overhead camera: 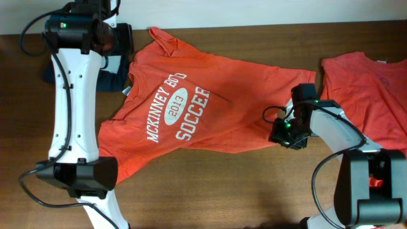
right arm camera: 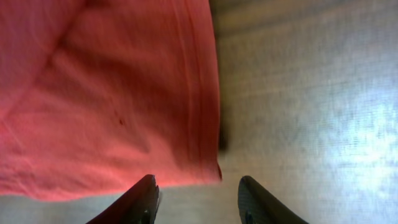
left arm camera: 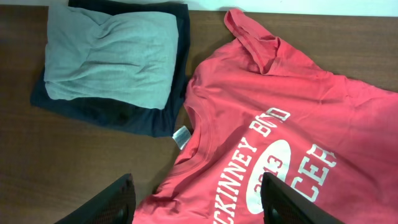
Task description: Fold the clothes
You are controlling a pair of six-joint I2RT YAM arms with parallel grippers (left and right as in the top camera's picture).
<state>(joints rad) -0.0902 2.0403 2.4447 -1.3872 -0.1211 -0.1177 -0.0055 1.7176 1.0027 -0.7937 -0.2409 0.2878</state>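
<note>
At the far left of the table [overhead camera: 222, 191] a folded grey garment [left arm camera: 106, 56] lies on top of a folded navy garment [left arm camera: 127, 118]. The left gripper [left arm camera: 199, 202] hangs just right of that pile, over the neck end of the lettered T-shirt [overhead camera: 216, 108]. Its fingers stand wide apart, and nothing is between them but the cloth below. This orange-red shirt lies spread flat across the middle of the table, its white "McKinney Boyd 2013 Soccer" print facing up. Its long axis runs left to right with a slight tilt. The collar points left toward the pile, with a small white tag [left arm camera: 180, 137] showing at the neckline, and the hem lies at the right. One sleeve reaches to the far left and is rumpled at its tip. The other spreads to the near left beside the left arm. The right gripper [right arm camera: 198, 196] is low at the near right corner of the hem. Its fingers are parted to a moderate gap and grip nothing, and the stitched hem corner lies just ahead of the gap. Whether the tips touch the cloth cannot be told. Further right, apart from the first shirt, a second T-shirt [overhead camera: 365, 95] of the same colour lies flat and runs off the right edge of the overhead view.
</note>
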